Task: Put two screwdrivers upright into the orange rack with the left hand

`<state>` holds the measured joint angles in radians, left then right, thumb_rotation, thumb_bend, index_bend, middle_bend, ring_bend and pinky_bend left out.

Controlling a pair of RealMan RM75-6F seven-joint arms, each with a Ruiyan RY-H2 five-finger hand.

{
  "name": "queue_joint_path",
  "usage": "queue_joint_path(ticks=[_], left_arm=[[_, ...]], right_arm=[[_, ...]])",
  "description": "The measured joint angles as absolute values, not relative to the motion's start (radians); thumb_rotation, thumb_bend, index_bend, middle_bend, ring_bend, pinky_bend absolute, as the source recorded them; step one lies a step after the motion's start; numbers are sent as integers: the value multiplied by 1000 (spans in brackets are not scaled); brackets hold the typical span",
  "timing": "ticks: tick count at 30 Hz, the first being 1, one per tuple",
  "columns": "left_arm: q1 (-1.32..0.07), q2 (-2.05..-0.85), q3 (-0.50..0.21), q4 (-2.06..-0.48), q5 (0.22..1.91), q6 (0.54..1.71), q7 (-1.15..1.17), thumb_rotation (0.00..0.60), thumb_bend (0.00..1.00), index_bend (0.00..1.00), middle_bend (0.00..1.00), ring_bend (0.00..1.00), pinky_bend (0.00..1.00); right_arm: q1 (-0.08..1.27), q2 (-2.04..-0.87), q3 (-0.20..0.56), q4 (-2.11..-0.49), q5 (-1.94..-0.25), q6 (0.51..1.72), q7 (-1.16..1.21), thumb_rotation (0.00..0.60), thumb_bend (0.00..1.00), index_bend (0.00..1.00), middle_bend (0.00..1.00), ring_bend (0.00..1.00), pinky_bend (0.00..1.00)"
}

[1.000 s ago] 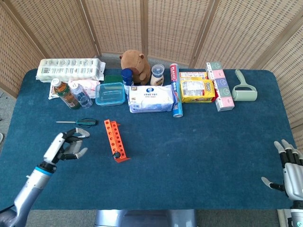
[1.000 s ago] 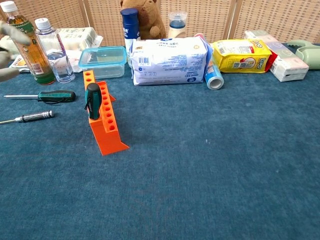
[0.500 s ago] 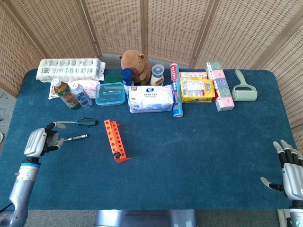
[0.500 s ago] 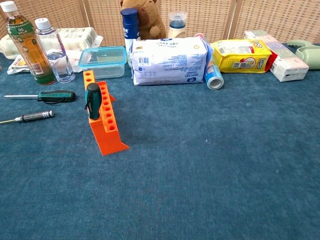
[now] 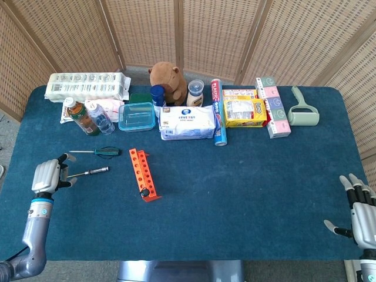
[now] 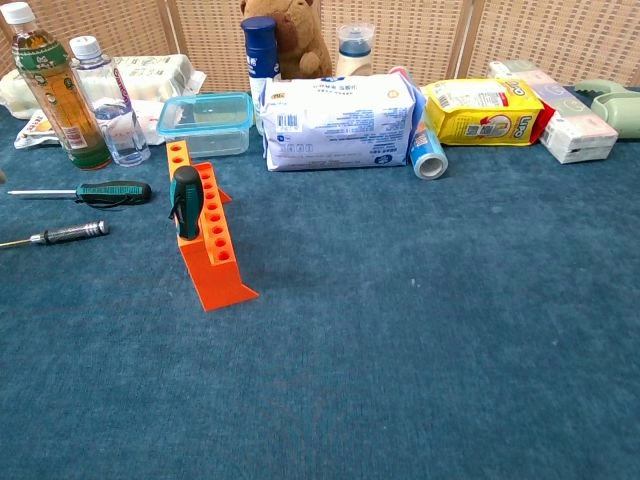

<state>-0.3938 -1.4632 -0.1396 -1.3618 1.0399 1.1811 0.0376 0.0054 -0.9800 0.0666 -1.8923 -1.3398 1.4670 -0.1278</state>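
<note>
Pulled back toward the table's near-left edge, the left hand [image 5: 47,176] hovers empty, fingers loosely apart, just left of the silver screwdriver [image 5: 89,172], whose shaft points at it, while one already stands in the orange rack [image 6: 203,238].

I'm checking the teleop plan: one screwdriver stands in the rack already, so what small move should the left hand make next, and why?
Probably reach the left hand a little toward the silver-handled screwdriver and close its fingers on the handle. The orange rack holds only one green-handled screwdriver upright; the silver one lies flat, nearest the hand, which holds nothing.
</note>
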Motion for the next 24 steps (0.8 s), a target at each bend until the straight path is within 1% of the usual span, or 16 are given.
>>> queue_joint_path(ticks=[2, 6, 9, 14, 24], left_arm=[[-396, -1467, -148, -1370, 1025, 1173, 59, 600, 152, 382, 836, 871, 951], [-396, -1472, -159, -1382, 1010, 1159, 70, 600, 237, 382, 836, 871, 950], [-401, -1478, -168, -1387, 993, 1143, 77, 600, 263, 382, 836, 871, 950], [-420, -1493, -188, -1395, 951, 1107, 113, 600, 288, 382, 836, 871, 950], [-463, -1522, -214, -1425, 876, 1072, 210, 600, 290, 382, 836, 871, 950]], right_arm=[[6, -980, 67, -1892, -1340, 1466, -127, 600, 0, 22, 0, 0, 28], [6, -980, 66, -1892, -1343, 1465, -127, 600, 0, 22, 0, 0, 28], [6, -981, 65, -1892, -1343, 1465, -130, 600, 0, 22, 0, 0, 28], [6, -982, 65, -1893, -1342, 1466, -131, 600, 0, 22, 0, 0, 28], [5, -977, 67, -1892, -1340, 1467, -121, 600, 0, 22, 0, 0, 28]])
